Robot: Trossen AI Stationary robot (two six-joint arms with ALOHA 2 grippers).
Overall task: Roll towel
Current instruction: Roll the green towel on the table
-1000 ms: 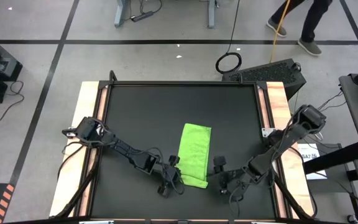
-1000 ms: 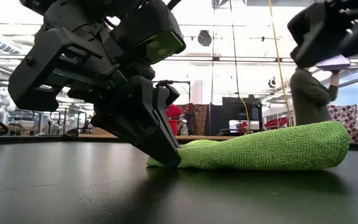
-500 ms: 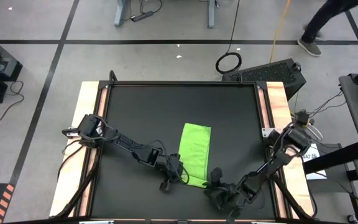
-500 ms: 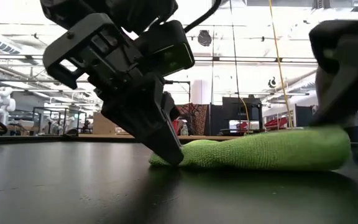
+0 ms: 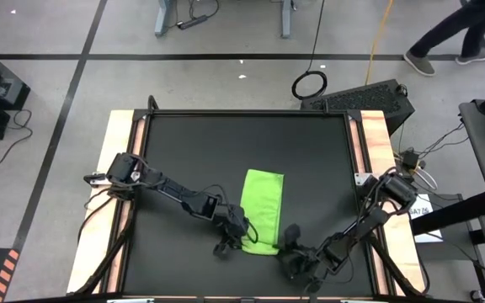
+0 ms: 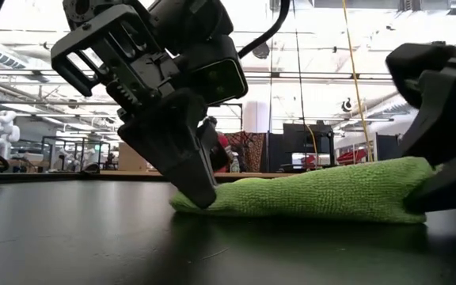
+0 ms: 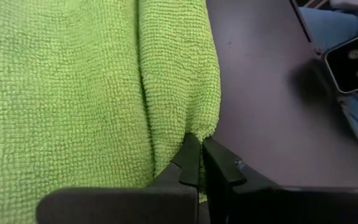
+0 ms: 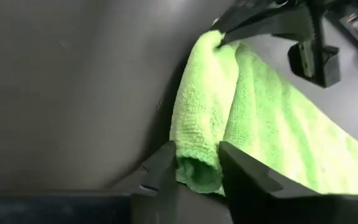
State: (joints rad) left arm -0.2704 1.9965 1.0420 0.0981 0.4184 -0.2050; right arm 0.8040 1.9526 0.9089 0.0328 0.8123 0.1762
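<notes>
The lime-green towel [image 5: 263, 202] lies as a long narrow strip on the black table, its near end thickened into a fold [image 6: 315, 190]. My left gripper [image 5: 241, 239] is shut on the towel's near left corner. My right gripper [image 5: 286, 245] sits low at the near right corner, its two fingers on either side of the fold's end [image 8: 197, 165]. In the low view the left gripper [image 6: 199, 190] slants down onto the towel's left end. A dark part of the right gripper [image 6: 450, 186] covers its right end. My left gripper pinches the towel's near left corner [image 7: 194, 127] between its two fingers, at the edge of the fold. The fingers slant down from the table's left and near side. The towel stays lying on the table. My right gripper has the right end of the near fold [image 8: 199, 171] between its two fingers [image 8: 163, 165], several layers thick. It comes slanting down from the table's near right side. The fold rests on the table.
Wooden rails run along the table's left [image 5: 125, 168] and right [image 5: 375, 143] sides. Bare black table lies beyond the towel's far end [image 5: 242, 139]. Off the table stand a black box [image 5: 360, 99] and a cable coil [image 5: 310, 84]. A person walks past on the floor [image 5: 453, 34].
My right gripper has come down to the table and in toward the towel's near right corner. My left gripper has rolled at the wrist and shifted slightly toward the towel, keeping its hold on the near left corner. The towel stays on the table.
</notes>
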